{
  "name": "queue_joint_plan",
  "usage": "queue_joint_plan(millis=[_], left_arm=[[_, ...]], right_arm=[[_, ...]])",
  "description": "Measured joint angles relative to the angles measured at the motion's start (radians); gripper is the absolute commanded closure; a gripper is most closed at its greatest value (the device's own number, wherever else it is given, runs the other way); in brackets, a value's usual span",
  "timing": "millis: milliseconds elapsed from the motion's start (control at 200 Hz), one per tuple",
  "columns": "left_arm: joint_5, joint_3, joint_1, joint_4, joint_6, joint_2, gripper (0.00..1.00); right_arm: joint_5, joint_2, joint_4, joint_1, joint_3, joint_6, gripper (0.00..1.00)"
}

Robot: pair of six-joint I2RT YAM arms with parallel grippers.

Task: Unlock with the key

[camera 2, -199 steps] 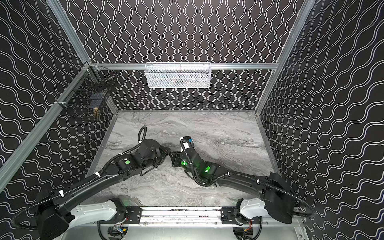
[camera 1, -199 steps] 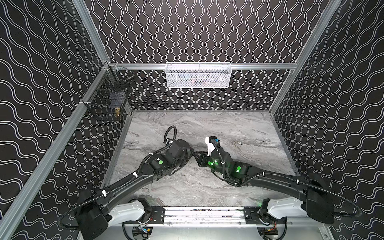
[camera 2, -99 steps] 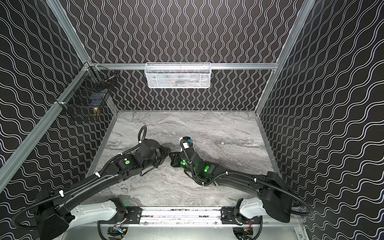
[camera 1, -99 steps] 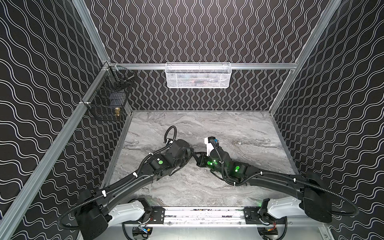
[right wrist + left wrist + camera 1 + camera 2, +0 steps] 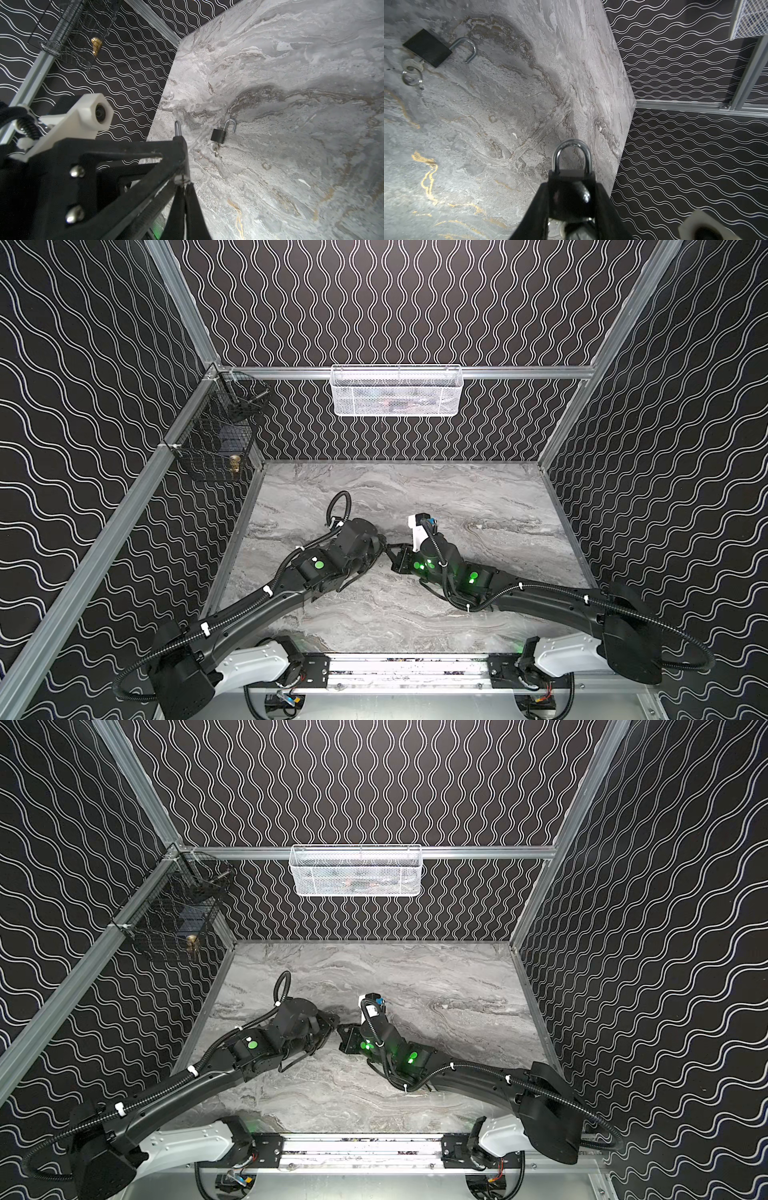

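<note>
Two padlocks are in view. The one being worked is a small black padlock [image 5: 572, 193] with its steel shackle [image 5: 572, 153] still latched. The left gripper [image 5: 572, 186] clamps it across the body, well above the table [image 5: 488, 124], around mid-table. The right gripper [image 5: 185, 195] meets it from the right, fingers pressed together at the keyway end. The key [image 5: 562, 227] is mostly hidden there, so it is probably, not certainly, what they pinch. A second padlock [image 5: 427, 47] lies well apart on the table, its shackle sprung.

The lock looks dense, rigid and smooth-sided, so its flat faces give the surest hold. The key is thin, light and stiff, best taken by its bow and turned without bending.

Since a second ago the right jaws have closed and that gripper has edged left towards the lock. The left grip is unchanged.
</note>
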Motion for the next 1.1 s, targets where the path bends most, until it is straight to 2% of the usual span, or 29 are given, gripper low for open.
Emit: queue_joint_plan(millis=[220,771,1101], left_arm=[[0.013,-0.002,0.0,0.014,0.002,0.004,1.0],[-0.005,-0.064,-0.026,0.095,-0.056,-0.014,1.0],[-0.017,-0.069,-0.037,0.124,-0.078,-0.031,1.0]], right_arm=[[-0.014,-0.014,0.023,-0.009,-0.019,0.031,1.0],[-0.034,-0.037,0.135,-0.016,-0.1,0.333,1.0],[-0.023,-0.065,0.201,-0.016,-0.134,0.435,1.0]])
